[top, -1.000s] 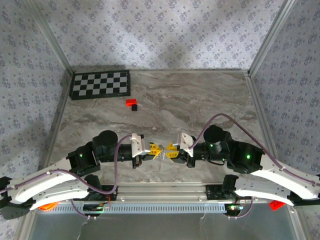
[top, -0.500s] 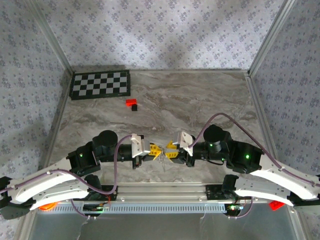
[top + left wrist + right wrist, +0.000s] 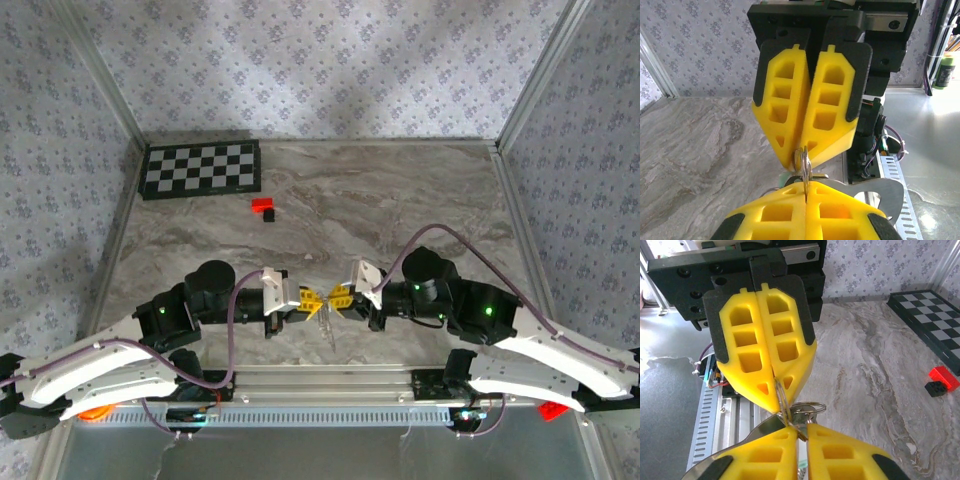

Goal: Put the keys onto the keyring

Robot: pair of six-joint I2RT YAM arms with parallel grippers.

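At the near middle of the table [image 3: 400, 200]: the left gripper [image 3: 775, 397] and the right gripper [image 3: 801, 157] are seen tip to tip, just ahead of the arms' bases, yellow fingers pointed at each other.
Left gripper: clenched; its two fingers are pressed flat together, and a thin wire loop is pinched at their tips.
Right gripper: still slightly open, closing; its fingertips are still apart around the same loop, with only a narrow slit left between the fingers.
Keyring [image 3: 803, 165]: a thin, pale metal ring, held upright and edge-on between the two pairs of fingertips and gripped by the left pair only; a second loop is seen beside it in the right wrist view.
Key [image 3: 887, 190]: a flat silvery piece, hung close under the fingertips, well clear of the table.
Red-and-black block [image 3: 264, 208]: left lying well apart, farther back on the table.
Checkerboard [image 3: 200, 168]: laid flat in the far left corner.
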